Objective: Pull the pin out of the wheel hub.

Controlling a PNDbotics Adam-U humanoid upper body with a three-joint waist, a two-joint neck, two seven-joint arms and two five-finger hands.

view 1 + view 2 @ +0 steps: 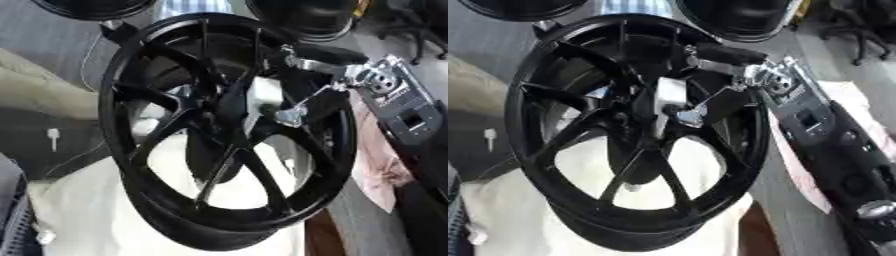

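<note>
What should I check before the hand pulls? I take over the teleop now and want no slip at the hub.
1. Right hand at the hub of the black wheel: ok, it reaches in from the right between the spokes.
2. Fingers round the white pin at the hub: cannot tell; a fingertip lies beside it, but a closed pinch is not visible.
3. Pin seated in the hub: ok, it stands at the centre, not yet out.
4. Pull path free of spokes: cannot tell; spokes lie close around the hand.
5. Left hand out of the way: ok, it shows in neither view.
</note>
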